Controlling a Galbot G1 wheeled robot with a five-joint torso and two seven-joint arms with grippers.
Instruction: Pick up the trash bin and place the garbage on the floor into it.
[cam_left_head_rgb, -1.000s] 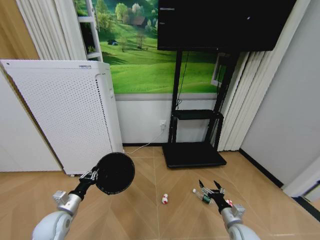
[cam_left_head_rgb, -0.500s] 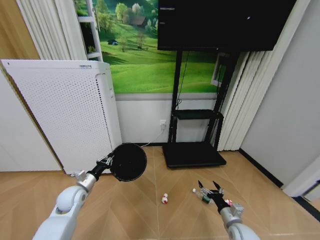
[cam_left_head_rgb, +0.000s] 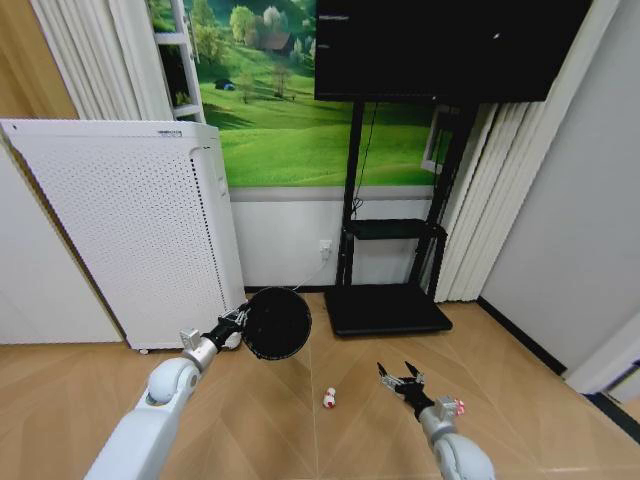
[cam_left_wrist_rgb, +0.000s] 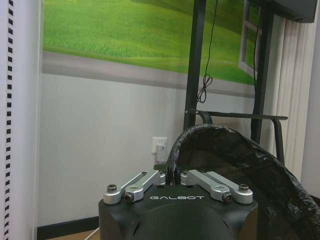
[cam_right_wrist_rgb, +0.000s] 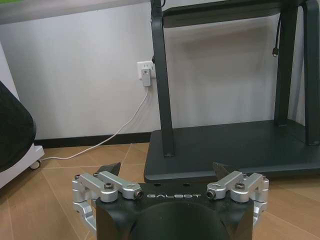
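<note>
floor: light wood herringbone parquet (cam_left_head_rgb: 300, 440) | back wall: white below, green meadow mural (cam_left_head_rgb: 285, 120) above | left: tall white perforated appliance (cam_left_head_rgb: 130, 235), pale curtains (cam_left_head_rgb: 90, 60) | centre: black metal TV stand (cam_left_head_rgb: 390, 270) with dark screen (cam_left_head_rgb: 440, 45) | white wall socket (cam_right_wrist_rgb: 145, 71) with cable

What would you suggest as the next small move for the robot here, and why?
Probably lower the open right gripper onto the litter just beneath it. The left gripper is shut on the trash bin, held off the floor with its mouth open, while the red-and-white piece lies on the wooden floor outside it.
</note>
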